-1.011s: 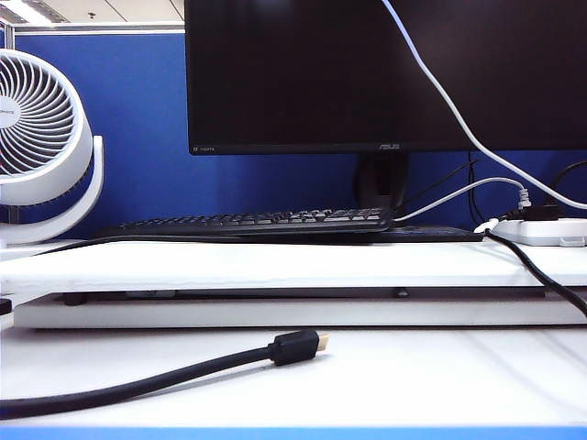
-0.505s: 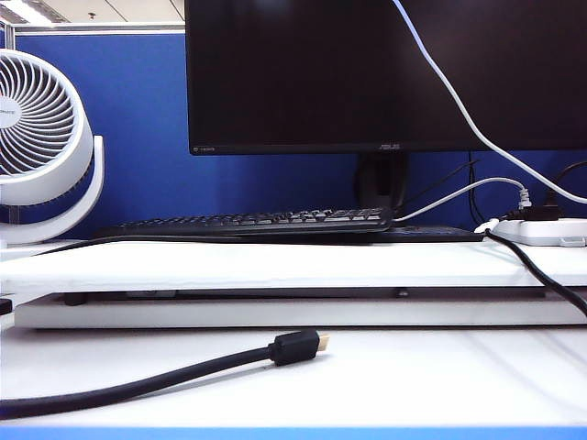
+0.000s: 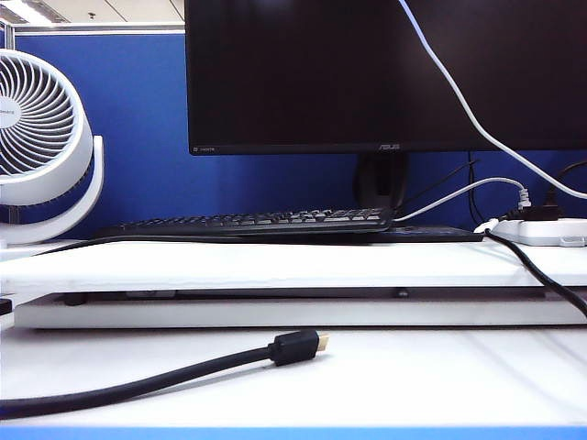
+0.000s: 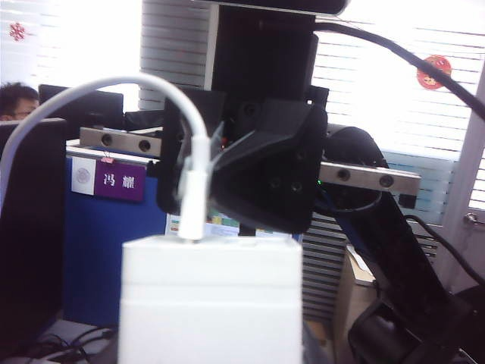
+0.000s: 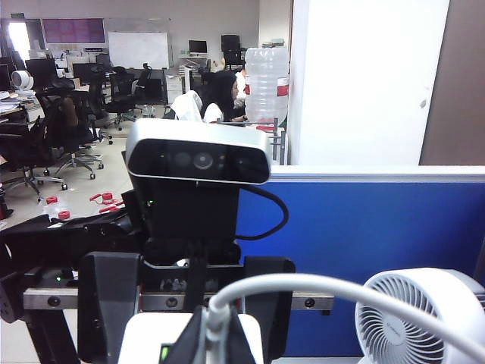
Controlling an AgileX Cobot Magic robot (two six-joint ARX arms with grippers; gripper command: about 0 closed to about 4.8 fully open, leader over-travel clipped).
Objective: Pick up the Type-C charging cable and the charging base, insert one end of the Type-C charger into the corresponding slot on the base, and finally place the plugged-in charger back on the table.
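Since a second ago, only the cable (image 3: 459,96) in front of the monitor (image 3: 303,73) shifts slightly. Both wrist views show one base (image 4: 211,299); the exterior view shows none. Left gripper (image 5: 186,299) holds the base half-open, above the table (image 3: 367,376). Right gripper (image 4: 198,178) is closed on the plug, inserted in the base.

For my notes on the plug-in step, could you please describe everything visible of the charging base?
The charging base is a white, smooth plastic block with a seam across its body. The left gripper holds it up, off the table. The Type-C charging cable, pinched in the shut right gripper, meets its top face. A green-marked port shows.
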